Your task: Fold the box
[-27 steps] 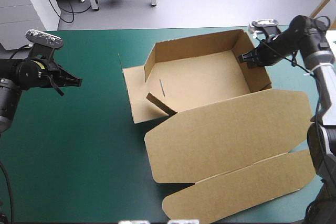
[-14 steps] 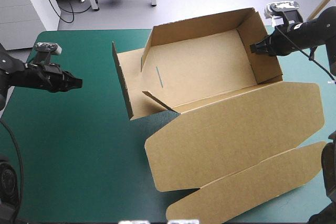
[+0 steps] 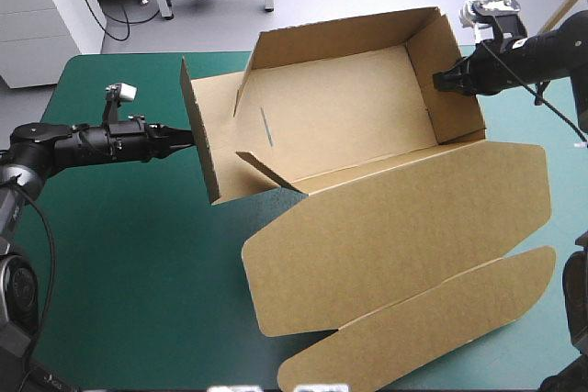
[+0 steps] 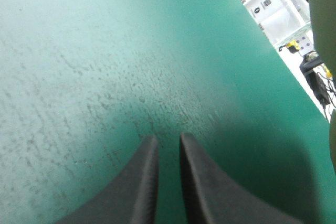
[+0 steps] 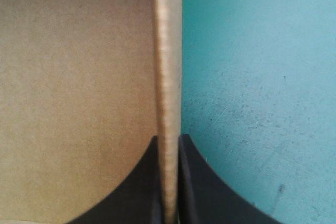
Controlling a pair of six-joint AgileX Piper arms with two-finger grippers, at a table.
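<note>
The brown box (image 3: 340,117) stands as an open tray with raised walls, tilted up off the table. Its lid (image 3: 395,236) and the lid's tuck flap (image 3: 413,328) lie flat toward the near right. My right gripper (image 3: 439,82) is shut on the top edge of the right wall. In the right wrist view that wall (image 5: 167,51) runs up from between the fingers of the right gripper (image 5: 168,139). My left gripper (image 3: 186,138) is slightly open, its tip at the outer face of the upright left flap (image 3: 197,135). The left gripper (image 4: 166,137) shows nothing between its fingers, only cover ahead.
A small inner flap (image 3: 266,170) leans loose inside the box's near left corner. Bare teal-green cover (image 3: 119,273) stretches across the left and near left of the table. A white cabinet (image 3: 37,6) stands beyond the far left corner.
The left arm has reached right until its tip meets the left flap. The box has tilted and shifted left, its left flap standing steeper. The right gripper keeps its hold on the right wall.
</note>
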